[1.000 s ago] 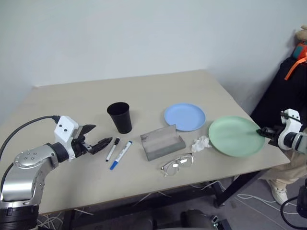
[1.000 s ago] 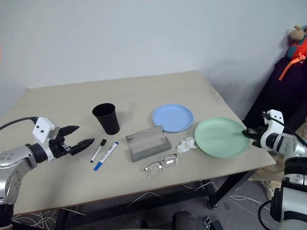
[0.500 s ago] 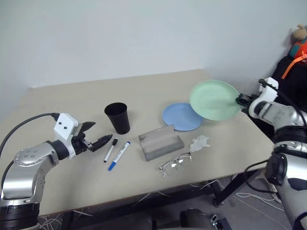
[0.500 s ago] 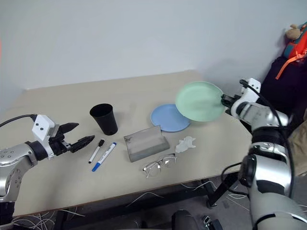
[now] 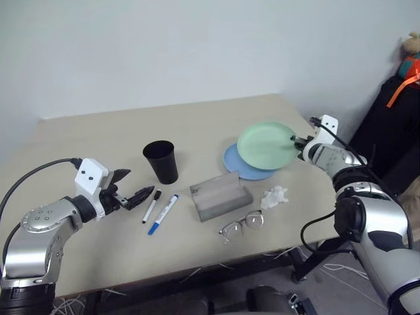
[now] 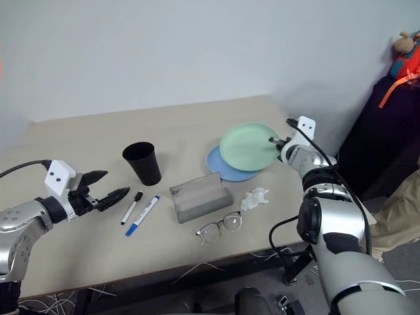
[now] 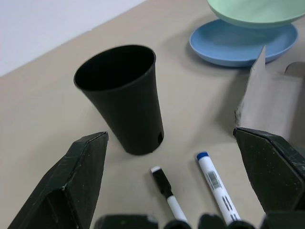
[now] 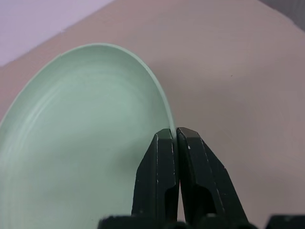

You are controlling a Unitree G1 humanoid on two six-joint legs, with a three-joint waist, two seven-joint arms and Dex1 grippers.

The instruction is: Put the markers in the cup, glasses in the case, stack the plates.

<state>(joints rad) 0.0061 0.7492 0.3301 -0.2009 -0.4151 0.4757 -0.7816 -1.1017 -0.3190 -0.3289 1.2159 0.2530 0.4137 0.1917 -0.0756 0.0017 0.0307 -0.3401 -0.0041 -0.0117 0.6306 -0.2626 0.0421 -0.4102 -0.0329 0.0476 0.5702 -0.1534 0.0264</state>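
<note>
1. Your right end effector (image 6: 281,140) is clamped on the rim of the green plate (image 6: 248,146), which hangs over the blue plate (image 6: 226,168), offset toward the far right.
2. Your left end effector (image 5: 131,195), fingers apart, points at the markers (image 5: 161,207) beside the cup (image 5: 161,160).
3. The left wrist view shows a gap between the plates.

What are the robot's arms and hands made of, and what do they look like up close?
The arms are rounded silver-grey metal shells with black joints. Each wrist carries a small white box with dark dots, and a thin black cable loops along each arm. The left gripper and right gripper each end in two black, wedge-shaped plastic fingers.
</note>
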